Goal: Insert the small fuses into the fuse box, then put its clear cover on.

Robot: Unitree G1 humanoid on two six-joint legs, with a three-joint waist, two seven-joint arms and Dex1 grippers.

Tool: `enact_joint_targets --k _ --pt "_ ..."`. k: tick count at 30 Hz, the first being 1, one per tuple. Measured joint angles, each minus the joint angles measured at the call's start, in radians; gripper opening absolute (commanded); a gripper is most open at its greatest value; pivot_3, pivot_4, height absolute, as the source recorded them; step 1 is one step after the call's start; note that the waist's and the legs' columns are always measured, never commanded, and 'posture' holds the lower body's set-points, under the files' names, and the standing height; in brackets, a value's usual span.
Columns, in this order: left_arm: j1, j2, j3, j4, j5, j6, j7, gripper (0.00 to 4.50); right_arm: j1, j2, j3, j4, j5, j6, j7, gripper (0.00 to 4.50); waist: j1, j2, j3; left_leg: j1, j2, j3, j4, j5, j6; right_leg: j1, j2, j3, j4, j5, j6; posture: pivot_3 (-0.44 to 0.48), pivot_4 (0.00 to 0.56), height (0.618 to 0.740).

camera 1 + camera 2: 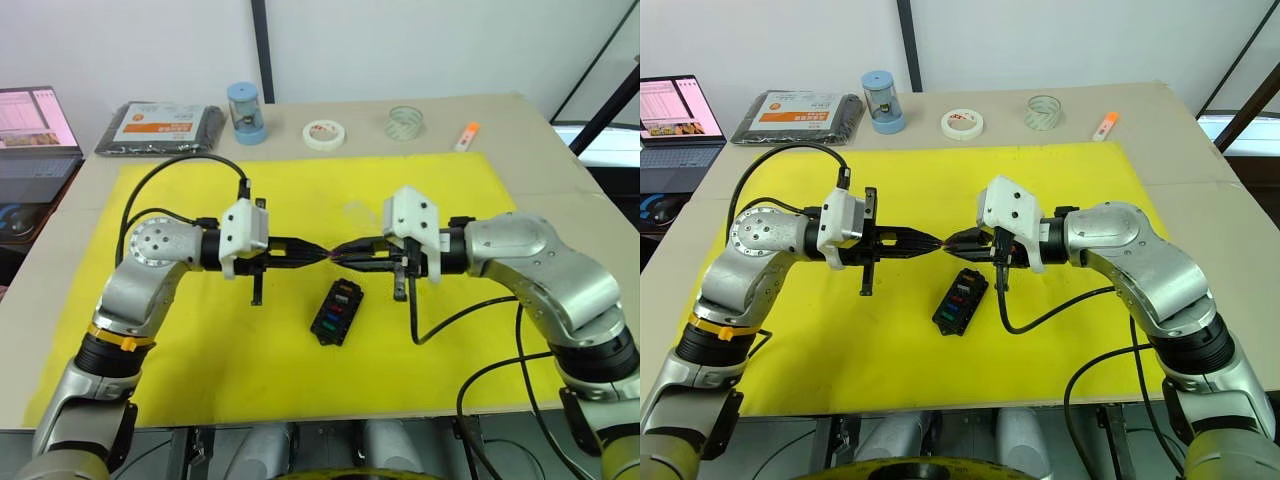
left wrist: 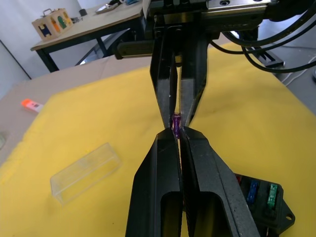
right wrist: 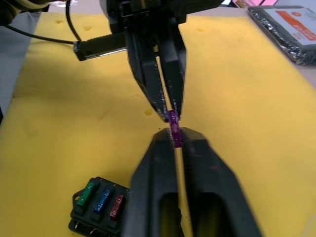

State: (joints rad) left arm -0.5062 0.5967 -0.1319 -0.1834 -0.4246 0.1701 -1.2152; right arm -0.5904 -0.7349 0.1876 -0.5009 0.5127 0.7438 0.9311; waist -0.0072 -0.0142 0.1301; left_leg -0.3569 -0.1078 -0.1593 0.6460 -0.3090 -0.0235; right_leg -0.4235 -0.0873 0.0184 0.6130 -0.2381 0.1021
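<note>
Mid-air handover above the yellow mat (image 1: 200, 340). The left gripper (image 1: 318, 249) and the right gripper (image 1: 347, 250) are meeting tip to tip, both pinching one purple fuse (image 3: 173, 126) between closed fingers; the wrist views are showing each pair of tips clamped on opposite ends of it.

The fuse box (image 1: 337, 311) is lying on the mat at about 6 o'clock from the meeting tips. It is already holding a green fuse (image 3: 88, 193), a blue fuse (image 3: 102, 198) and a red fuse (image 3: 116, 206); whether the other slots are filled cannot be told.

The clear cover (image 2: 85, 172) is resting on the mat, apart from the box, not yet fitted.

Judged progress: roughly halfway, with the purple fuse, any others and the cover remaining.
</note>
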Motion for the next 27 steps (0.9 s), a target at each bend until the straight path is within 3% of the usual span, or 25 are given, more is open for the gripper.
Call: enact_joint_targets --k 10,13,23,24,27 --pt "0.000 0.001 -0.001 -0.001 0.001 -0.002 -0.005 0.00 0.000 0.001 0.000 0.012 0.001 -0.012 0.009 0.04 0.000 0.000 0.000 0.000 0.000 0.000 0.000 0.000 0.000 0.000 0.000 0.000 0.000 0.000 0.000 0.000 0.150 0.740" --pt "0.001 0.013 -0.002 -0.006 0.002 0.001 -0.006 0.68 0.000 -0.001 0.000 0.012 0.000 -0.012 0.012 0.00 0.000 0.000 0.000 0.000 0.000 0.000 0.000 0.000 0.000 0.000 0.000 0.000 0.000 0.000 0.000 0.000 0.150 0.740" --pt "0.104 0.007 -0.016 -0.014 0.025 0.031 0.043 4.28 -0.006 -0.116 0.021 -0.059 -0.075 0.192 -0.072 0.00 0.003 0.000 0.000 0.000 0.000 0.000 0.000 0.000 0.000 0.000 0.000 0.001 0.000 0.000 0.000 0.000 0.150 0.740" --pt "0.113 -0.007 -0.024 -0.020 0.028 0.047 0.063 4.48 -0.012 -0.117 0.025 -0.078 -0.074 0.225 -0.081 0.00 0.003 0.000 0.000 0.000 0.000 0.000 0.000 0.000 0.000 0.000 0.000 0.001 0.000 0.000 0.000 0.000 0.150 0.740" --pt "0.149 -0.048 -0.055 -0.061 0.037 0.118 0.137 4.48 -0.042 -0.115 0.029 -0.137 -0.056 0.342 -0.121 0.00 0.008 0.000 0.000 0.000 0.000 0.000 0.000 0.000 0.000 0.000 0.000 0.001 0.000 0.000 0.000 0.000 0.150 0.740"
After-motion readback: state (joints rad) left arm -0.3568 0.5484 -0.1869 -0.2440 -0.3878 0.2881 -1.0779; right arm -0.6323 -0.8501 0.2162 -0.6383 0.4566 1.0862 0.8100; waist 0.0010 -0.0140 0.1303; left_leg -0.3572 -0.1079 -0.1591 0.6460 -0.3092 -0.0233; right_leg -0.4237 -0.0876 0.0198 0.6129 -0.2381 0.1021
